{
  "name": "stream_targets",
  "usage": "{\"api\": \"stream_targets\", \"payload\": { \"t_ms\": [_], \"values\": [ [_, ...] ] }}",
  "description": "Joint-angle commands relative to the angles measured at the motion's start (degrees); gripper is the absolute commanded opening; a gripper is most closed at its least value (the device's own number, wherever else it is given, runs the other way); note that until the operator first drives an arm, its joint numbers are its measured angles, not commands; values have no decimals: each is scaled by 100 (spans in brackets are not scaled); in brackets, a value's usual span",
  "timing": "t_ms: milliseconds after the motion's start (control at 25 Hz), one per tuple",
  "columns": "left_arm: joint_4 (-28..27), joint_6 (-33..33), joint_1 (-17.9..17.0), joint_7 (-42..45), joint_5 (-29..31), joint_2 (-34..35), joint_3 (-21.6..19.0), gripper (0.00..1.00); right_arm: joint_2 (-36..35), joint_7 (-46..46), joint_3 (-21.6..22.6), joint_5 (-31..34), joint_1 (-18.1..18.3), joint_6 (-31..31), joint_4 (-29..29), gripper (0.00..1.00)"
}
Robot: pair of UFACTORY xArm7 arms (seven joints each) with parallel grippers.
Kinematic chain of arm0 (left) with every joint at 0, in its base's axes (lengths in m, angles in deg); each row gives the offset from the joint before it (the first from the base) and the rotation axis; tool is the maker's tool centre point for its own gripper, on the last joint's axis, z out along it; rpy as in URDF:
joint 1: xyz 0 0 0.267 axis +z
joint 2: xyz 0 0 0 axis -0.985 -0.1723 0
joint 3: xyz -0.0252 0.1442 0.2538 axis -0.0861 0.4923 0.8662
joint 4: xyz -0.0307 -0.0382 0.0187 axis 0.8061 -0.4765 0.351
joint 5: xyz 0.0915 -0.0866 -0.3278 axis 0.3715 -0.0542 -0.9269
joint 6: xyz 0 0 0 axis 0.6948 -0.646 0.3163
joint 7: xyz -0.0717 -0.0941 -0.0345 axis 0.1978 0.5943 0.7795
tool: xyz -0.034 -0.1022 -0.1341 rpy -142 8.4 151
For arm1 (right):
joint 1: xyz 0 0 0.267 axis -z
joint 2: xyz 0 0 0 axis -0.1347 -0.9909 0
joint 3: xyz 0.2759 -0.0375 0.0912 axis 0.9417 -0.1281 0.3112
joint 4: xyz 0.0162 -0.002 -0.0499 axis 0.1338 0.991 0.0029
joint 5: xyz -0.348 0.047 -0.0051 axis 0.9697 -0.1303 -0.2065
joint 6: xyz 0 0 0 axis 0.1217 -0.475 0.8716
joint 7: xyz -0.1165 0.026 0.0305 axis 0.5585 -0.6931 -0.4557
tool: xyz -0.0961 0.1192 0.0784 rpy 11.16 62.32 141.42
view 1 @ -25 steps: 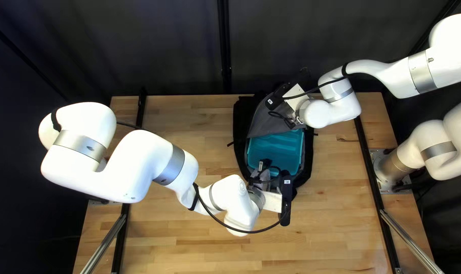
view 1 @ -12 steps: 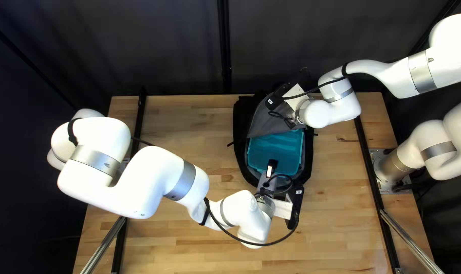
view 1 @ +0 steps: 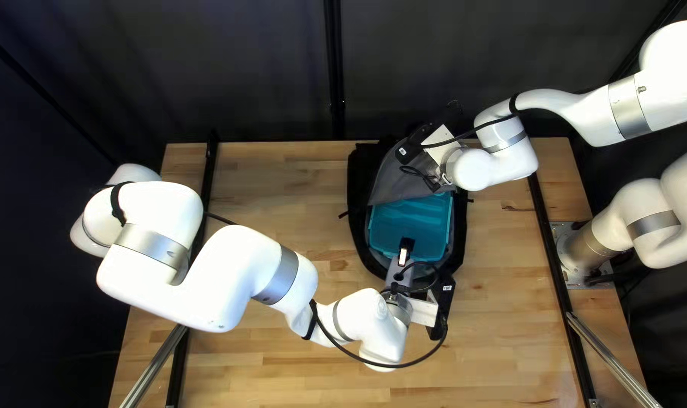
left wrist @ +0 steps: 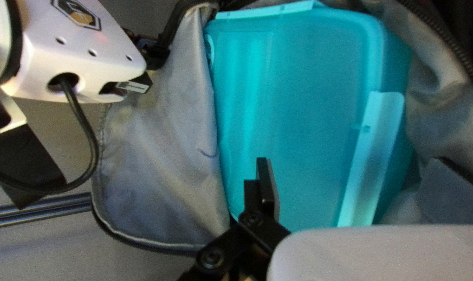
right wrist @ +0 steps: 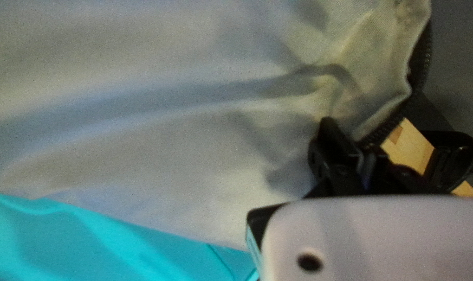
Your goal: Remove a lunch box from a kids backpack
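Note:
A teal lunch box (view 1: 410, 221) lies inside the open black backpack (view 1: 361, 219), its grey flap folded toward the far side. Over the box's near end is my left gripper (view 1: 405, 253). In the left wrist view that gripper (left wrist: 358, 190) stands open, one finger over the lid of the lunch box (left wrist: 299, 114), the other beside its latched side by the grey lining. My right gripper (view 1: 436, 145) is at the flap's far part; its tips are hidden from above. In the right wrist view this gripper (right wrist: 357, 156) is shut on the zippered edge of the flap (right wrist: 195, 151).
The wooden table (view 1: 283, 181) surrounds the backpack. My left arm crosses the table's left part, and my right arm reaches over its far right. Black rails (view 1: 558, 257) run down both sides; a dark curtain (view 1: 245, 68) hangs behind.
My left arm has shifted rightward and toward the table's near edge, and its gripper has turned somewhat. The right arm, flap and lunch box look unmoved.

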Motion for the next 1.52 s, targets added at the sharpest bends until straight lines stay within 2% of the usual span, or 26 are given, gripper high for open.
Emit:
{"api": "stream_targets", "payload": {
  "t_ms": [40,400,800,1520],
  "values": [
    [-58,43,20,-45,1,-24,28,100,0,0,0,0,0,0,0,0],
    [-209,187,-9,-103,-16,-80,48,100,0,0,0,0,0,0,0,0],
    [-67,359,-96,-178,17,160,57,100,0,0,0,0,0,0,0,0],
    [-348,201,126,-260,-71,-227,94,100,0,0,0,0,0,0,0,0]
  ]
}}
